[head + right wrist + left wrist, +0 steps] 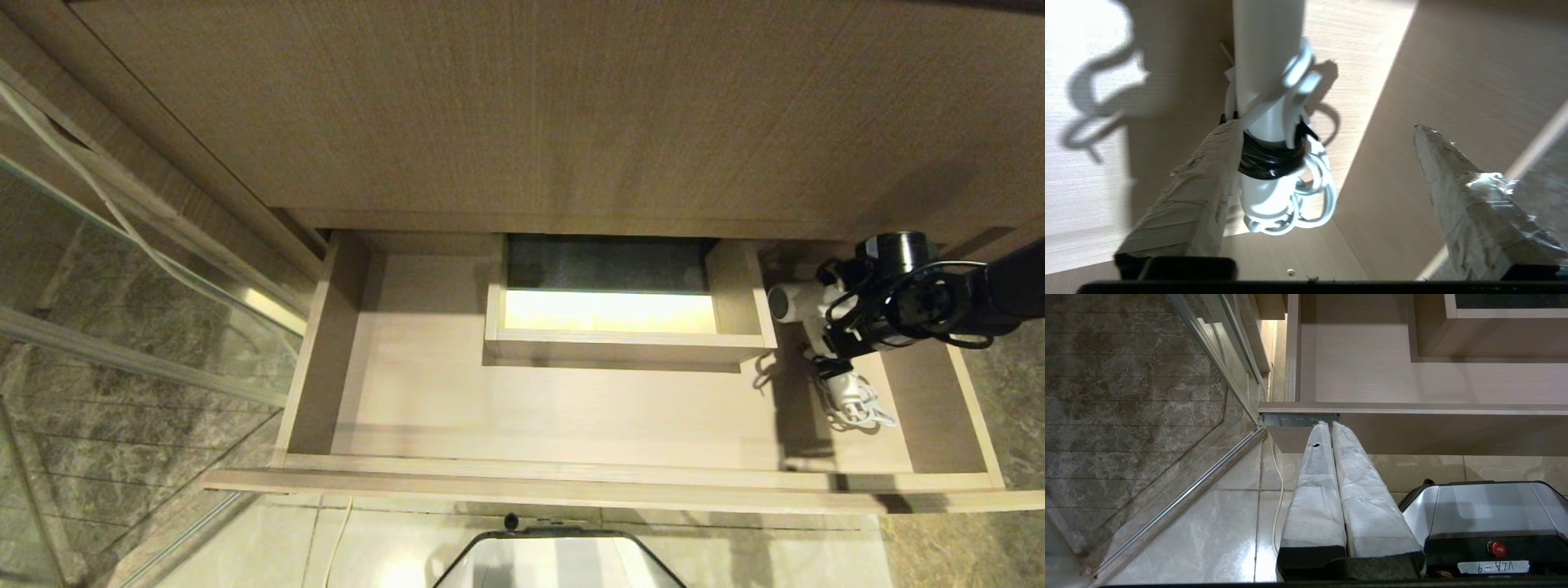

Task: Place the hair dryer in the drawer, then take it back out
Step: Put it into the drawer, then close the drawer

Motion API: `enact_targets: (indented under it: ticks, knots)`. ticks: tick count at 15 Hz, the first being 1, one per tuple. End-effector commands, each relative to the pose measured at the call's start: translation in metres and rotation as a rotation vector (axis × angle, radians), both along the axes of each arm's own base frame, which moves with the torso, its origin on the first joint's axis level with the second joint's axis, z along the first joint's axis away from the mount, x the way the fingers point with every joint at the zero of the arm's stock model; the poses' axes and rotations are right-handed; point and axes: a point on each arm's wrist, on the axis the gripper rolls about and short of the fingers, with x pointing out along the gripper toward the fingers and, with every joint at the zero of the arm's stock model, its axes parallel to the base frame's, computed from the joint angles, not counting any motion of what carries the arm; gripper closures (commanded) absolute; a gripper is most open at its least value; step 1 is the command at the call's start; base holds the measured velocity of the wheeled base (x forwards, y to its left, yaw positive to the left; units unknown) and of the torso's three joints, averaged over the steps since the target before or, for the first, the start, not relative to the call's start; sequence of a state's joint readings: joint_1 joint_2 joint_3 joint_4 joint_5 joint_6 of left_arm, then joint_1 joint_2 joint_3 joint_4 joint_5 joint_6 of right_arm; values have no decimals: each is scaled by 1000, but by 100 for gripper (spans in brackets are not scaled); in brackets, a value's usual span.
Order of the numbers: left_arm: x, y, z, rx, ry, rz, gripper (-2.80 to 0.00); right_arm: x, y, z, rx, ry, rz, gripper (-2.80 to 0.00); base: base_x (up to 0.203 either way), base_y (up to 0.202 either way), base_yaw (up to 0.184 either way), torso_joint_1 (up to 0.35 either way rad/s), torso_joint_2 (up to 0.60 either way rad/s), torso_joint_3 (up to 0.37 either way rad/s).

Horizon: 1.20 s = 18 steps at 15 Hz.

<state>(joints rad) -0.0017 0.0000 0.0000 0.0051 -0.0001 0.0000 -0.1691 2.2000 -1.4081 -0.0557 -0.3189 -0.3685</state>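
One snag risk: right gripper [1327, 171] fingers wide apart, holding nothing, hair dryer [808, 314] cord [1306, 196] loops could catch leaving drawer [571, 408].

Open drawer [571, 408]; hair dryer [804, 314] inside, right end.

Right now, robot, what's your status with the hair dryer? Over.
Right gripper jaws open around hair dryer handle. Dryer inside open drawer, right end. Left gripper shut, parked outside. Nothing blocking.
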Motion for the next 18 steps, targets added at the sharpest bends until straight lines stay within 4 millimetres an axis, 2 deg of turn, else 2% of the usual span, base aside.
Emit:
enact_targets:
  ticks: [1,2,4,5,6,8,9,11,13,14,15,16,18]
  knots:
    - [0,0,0,0,1,0,0,-4,-1,11,-7,-24,-2,-280,0,0,0,0,0,0]
    - [0,0,0,0,1,0,0,-4,-1,11,-7,-24,-2,0,0,0,0,0,0,0]
    - [0,0,0,0,1,0,0,-19,0,22,-3,-29,-1,0,0,0,0,0,0,0]
    - [0,0,0,0,1,0,0,-36,2,40,-4,-57,5,0,0,0,0,0,0,0]
    - [0,0,0,0,1,0,0,-59,6,68,-11,-112,13,0,0,0,0,0,0,0]
    - [0,0,0,0,-1,0,0,-105,14,102,-30,-178,35,0,0,0,0,0,0,0]
    - [0,0,0,0,-1,0,0,-125,17,105,-37,-176,49,0,0,0,0,0,0,0]
    - [0,0,0,0,-1,0,0,-140,20,104,-48,-159,70,0,0,0,0,0,0,0]
    - [0,0,0,0,-1,0,0,-167,25,122,-72,-206,82,0,0,0,0,0,0,0]
    - [0,0,0,0,-1,0,0,-174,26,122,-78,-202,88,0,0,0,0,0,0,0]
    - [0,0,0,0,1,0,0,-178,27,120,-82,-175,92,0,0,0,0,0,0,0]
    - [0,0,0,2,-1,0,0,-193,29,112,-81,-118,97,0,0,0,0,0,0,0]
    - [0,0,0,0,1,0,0,-237,35,77,-59,54,99,0,0,0,0,0,0,0]
